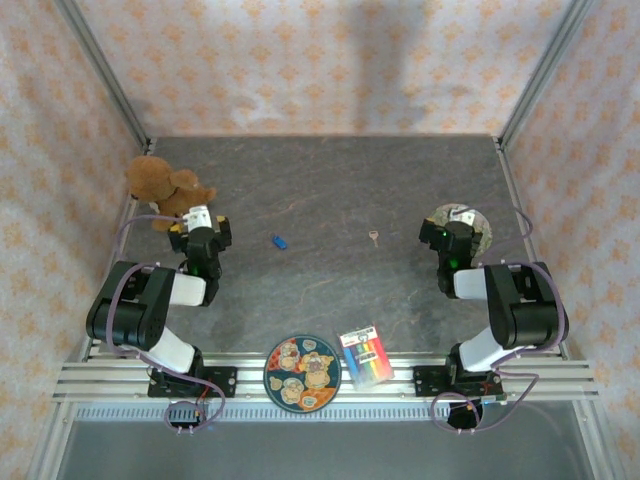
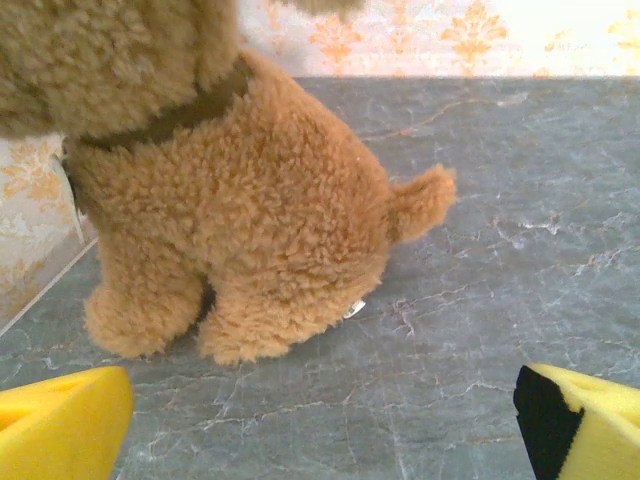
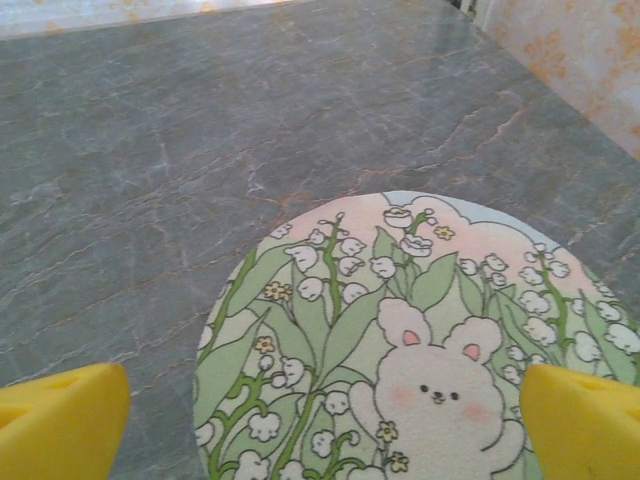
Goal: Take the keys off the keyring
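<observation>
A tiny pale metal key (image 1: 373,237) lies alone on the dark stone table, right of centre. A small blue object (image 1: 279,241) lies left of centre; I cannot tell what it is. My left gripper (image 1: 199,222) is at the far left, open, its yellow fingers (image 2: 62,420) spread over bare table in front of a plush toy. My right gripper (image 1: 448,237) is at the right, open, its yellow fingertips (image 3: 60,420) wide apart above a round floral coaster (image 3: 400,340). Neither gripper holds anything.
A tan plush animal (image 1: 160,185) stands at the back left, close to my left gripper. A patterned round plate (image 1: 302,373) and a rainbow-striped card (image 1: 366,355) lie at the near edge. Patterned walls (image 1: 300,60) close in the table on three sides.
</observation>
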Controlling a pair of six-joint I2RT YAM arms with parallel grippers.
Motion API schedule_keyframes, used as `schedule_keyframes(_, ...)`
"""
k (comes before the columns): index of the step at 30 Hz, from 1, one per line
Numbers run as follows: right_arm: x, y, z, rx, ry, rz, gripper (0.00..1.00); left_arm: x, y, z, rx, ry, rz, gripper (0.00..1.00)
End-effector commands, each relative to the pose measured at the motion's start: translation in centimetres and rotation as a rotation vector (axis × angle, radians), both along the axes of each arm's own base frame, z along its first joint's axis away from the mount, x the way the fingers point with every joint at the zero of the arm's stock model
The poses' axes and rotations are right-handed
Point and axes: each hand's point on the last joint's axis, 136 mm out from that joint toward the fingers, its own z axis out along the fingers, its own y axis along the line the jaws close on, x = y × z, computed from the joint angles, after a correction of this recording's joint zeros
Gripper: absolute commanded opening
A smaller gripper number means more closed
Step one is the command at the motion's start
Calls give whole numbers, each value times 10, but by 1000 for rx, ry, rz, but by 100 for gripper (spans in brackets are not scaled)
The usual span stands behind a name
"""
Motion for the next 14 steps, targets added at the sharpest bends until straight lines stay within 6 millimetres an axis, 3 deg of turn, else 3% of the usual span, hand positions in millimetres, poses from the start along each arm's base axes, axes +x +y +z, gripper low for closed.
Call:
schedule_keyframes(1, 7, 3, 13, 12, -37, 17, 99, 4, 0, 10, -11, -40, 0, 100)
schedule_keyframes(14, 8, 1, 12, 32, -35, 20, 99, 3, -2, 11, -3, -47, -7, 100)
